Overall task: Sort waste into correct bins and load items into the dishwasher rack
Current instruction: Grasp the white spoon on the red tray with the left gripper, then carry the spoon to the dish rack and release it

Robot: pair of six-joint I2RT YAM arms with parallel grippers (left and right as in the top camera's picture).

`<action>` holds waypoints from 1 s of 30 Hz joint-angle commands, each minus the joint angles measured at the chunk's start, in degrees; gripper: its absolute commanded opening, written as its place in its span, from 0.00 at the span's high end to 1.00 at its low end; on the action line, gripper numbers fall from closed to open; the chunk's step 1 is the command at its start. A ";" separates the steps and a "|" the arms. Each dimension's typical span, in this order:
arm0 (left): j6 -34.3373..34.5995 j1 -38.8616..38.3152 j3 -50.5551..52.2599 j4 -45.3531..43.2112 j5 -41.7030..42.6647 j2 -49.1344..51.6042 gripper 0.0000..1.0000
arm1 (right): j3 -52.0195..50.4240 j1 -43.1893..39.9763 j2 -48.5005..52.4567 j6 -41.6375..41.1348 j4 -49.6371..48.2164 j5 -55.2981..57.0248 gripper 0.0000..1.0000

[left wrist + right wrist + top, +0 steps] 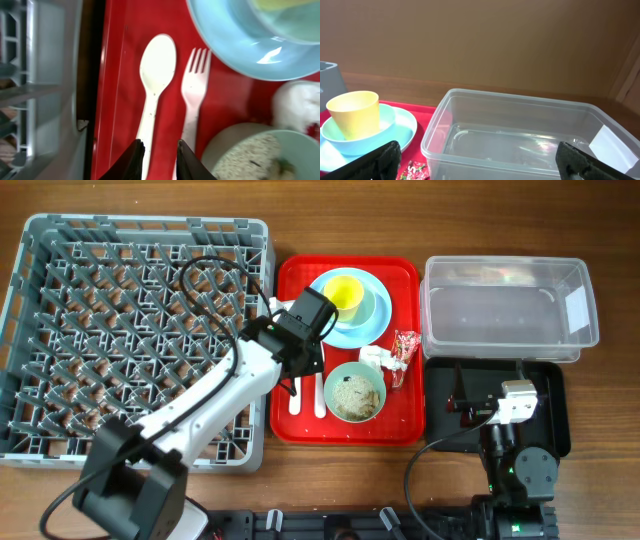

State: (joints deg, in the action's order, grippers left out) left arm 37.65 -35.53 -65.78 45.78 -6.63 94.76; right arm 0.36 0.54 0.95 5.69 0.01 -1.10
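Dishwasher rack (140, 224) sits just outboard of my left fingers (159, 150), on the spoon side. I'd guess its wall is what I clip on any low swing across. Clear tub (520, 98) is dead ahead of the right fingers (477, 150), which are spread wide and hold nothing. Red serving tray (297, 423) is under the left fingers, pale blue plate (225, 45) beyond the tips. Spoon (156, 65) and fork (196, 85) lie side by side ahead of them, handles running back under the tips. Left fingers are narrow, gripping nothing, one tip over each handle. Risk: closing lower down pinches both handles, or skids them on the slick tray toward the mint green bowl (331, 380) of scraps. Handle ends are cut off in the wrist view, and the arm covers the heads overhead. I can't judge height above the tray. Tissue (297, 105) is a blur.
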 commanded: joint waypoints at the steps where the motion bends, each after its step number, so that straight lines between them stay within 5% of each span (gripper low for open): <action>1: 0.11 -0.42 1.70 -1.36 -1.64 3.89 0.78 | -0.07 -0.28 0.07 0.31 -0.24 -0.48 0.00; 16: 0.11 -0.74 1.70 -6.49 -1.81 14.80 0.74 | -0.07 -0.28 0.07 0.31 -0.24 -0.48 0.00; 23: -0.79 -0.74 1.05 -7.89 -1.81 14.75 0.96 | -0.07 -0.28 0.07 0.31 -0.24 -0.48 0.00; 30: -5.99 -0.74 -7.26 -0.46 -1.88 7.23 0.96 | -0.07 -0.28 0.07 0.33 -0.24 -0.48 0.00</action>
State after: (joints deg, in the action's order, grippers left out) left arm 34.52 -36.12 -68.53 41.65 -7.68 106.67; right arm 0.36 0.54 0.95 5.69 0.01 -1.10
